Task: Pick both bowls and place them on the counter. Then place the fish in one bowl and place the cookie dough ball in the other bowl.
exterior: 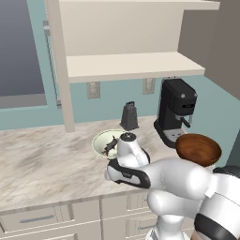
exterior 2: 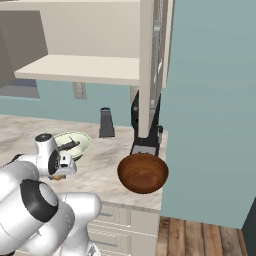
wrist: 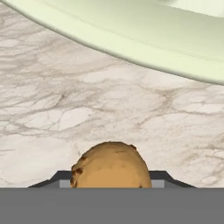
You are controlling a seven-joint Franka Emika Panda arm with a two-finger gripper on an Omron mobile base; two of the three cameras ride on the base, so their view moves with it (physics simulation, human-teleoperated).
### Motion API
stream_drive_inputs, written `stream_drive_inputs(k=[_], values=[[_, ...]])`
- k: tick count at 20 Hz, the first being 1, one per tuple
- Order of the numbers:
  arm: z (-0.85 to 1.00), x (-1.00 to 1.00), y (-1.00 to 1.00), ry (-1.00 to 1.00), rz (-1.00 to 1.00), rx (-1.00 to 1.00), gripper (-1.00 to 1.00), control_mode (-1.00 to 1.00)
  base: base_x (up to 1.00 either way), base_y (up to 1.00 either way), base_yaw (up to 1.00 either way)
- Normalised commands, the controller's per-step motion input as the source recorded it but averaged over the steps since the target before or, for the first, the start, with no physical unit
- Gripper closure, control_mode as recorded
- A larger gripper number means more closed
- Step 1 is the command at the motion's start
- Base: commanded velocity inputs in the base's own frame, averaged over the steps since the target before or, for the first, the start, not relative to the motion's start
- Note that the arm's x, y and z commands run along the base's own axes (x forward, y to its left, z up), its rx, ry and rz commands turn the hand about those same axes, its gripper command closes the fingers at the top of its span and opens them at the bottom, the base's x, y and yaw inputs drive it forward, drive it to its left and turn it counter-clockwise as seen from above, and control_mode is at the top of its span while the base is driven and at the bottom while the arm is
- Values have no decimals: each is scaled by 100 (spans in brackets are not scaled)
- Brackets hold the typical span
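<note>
Cookie dough ball (wrist: 111,165) on the counter (exterior: 42,164), between the gripper (wrist: 111,183) tips, just beside the cream-white bowl (exterior: 104,142); whether jaws grip it, cannot tell. Fish (exterior: 110,144) lies in that bowl. Reddish-brown bowl (exterior 2: 143,172) sits further along the counter from it, near the black coffee machine (exterior: 175,110).

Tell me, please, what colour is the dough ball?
Golden-brown with dark specks on the dough ball, best seen in the hand view.
</note>
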Motion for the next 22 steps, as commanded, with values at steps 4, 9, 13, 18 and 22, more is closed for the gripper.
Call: stream_drive_inputs(k=[4, 9, 13, 18, 22], values=[[34, -25, -20, 0, 6, 0, 100, -100, 0, 0, 0], [44, -26, -24, 0, 5, 0, 100, -100, 0, 0, 0], [39, -23, -34, -1, 1, 1, 100, -100, 0, 0, 0], [40, -11, -38, -6, 0, 0, 100, -100, 0, 0, 0], [44, -2, -36, -4, -2, 0, 100, -100, 0, 0, 0]])
